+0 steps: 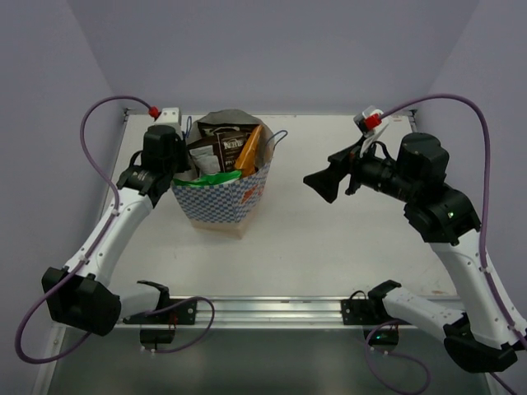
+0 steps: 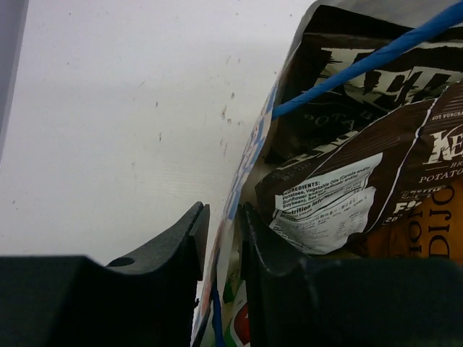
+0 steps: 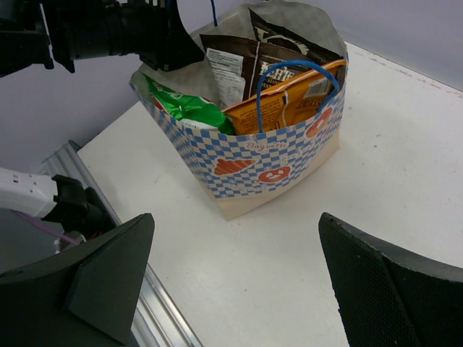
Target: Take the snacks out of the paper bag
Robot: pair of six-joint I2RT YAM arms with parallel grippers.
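Observation:
The paper bag [image 1: 224, 200] stands upright at the table's back left, blue-and-white checked with orange marks. Inside it stand two dark brown packets [image 1: 231, 149], an orange packet [image 1: 250, 151] and a green-and-white chip bag [image 1: 207, 177]. All show in the right wrist view: brown [image 3: 278, 52], orange [image 3: 281, 107], green [image 3: 186, 110]. My left gripper [image 1: 184, 169] is closing on the bag's left wall; the wall [image 2: 244, 163] runs between its jaws [image 2: 221, 215]. My right gripper [image 1: 321, 183] is open and empty in the air to the right of the bag [image 3: 269, 165], its gripper [image 3: 235, 220] facing the bag.
A white table [image 1: 329, 239] is enclosed by purple walls at the back and sides. An aluminium rail [image 1: 263, 311] runs along the near edge between the arm bases. The bag's blue string handle [image 3: 293, 69] loops over the packets.

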